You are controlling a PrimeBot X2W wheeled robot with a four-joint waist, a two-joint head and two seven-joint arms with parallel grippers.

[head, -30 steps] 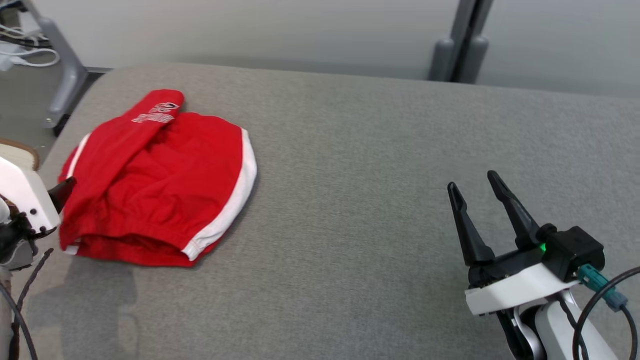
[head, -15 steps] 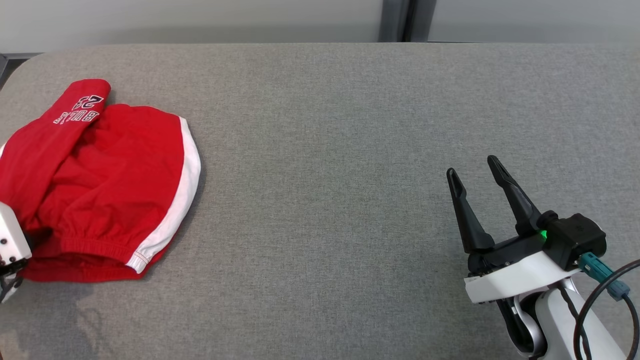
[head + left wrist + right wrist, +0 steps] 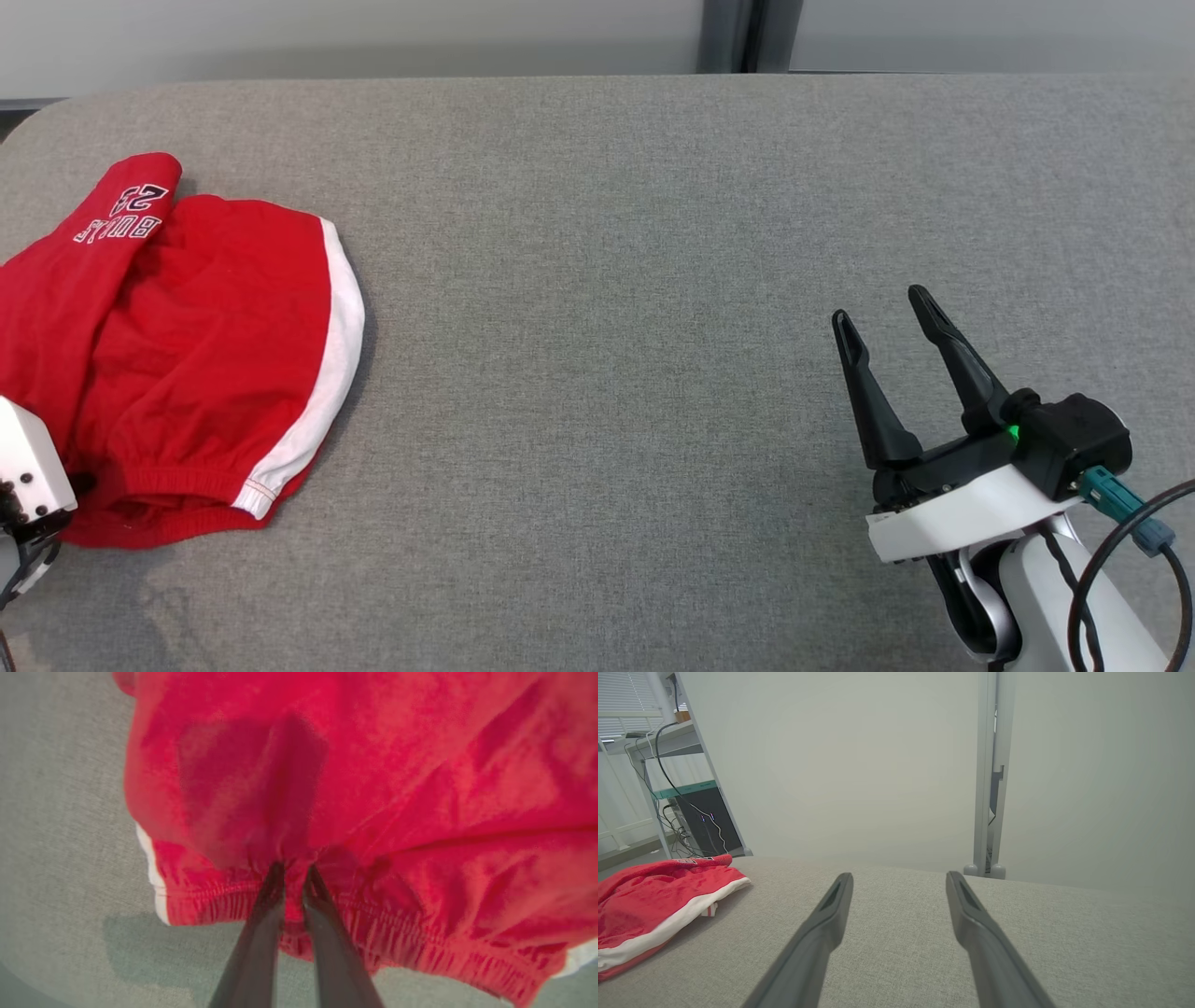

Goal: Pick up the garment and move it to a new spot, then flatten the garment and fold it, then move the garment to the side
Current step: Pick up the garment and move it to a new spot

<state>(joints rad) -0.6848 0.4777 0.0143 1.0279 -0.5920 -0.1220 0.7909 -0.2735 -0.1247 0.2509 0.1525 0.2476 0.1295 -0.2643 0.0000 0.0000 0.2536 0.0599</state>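
The red shorts (image 3: 205,345), crumpled at nine o'clock on the grey table (image 3: 597,280), were pinched at the elastic waistband (image 3: 373,933) by the left gripper (image 3: 294,870), presumably for lifting to a new spot, while the right gripper (image 3: 879,308) was held spread and empty at four o'clock

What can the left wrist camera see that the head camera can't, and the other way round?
Left wrist camera: the left gripper up close, pinching the stretchy waistband of the shorts. Head camera: the open right gripper far across the table, and white letters on the shorts. Both: the red shorts with a white stripe on the grey table.
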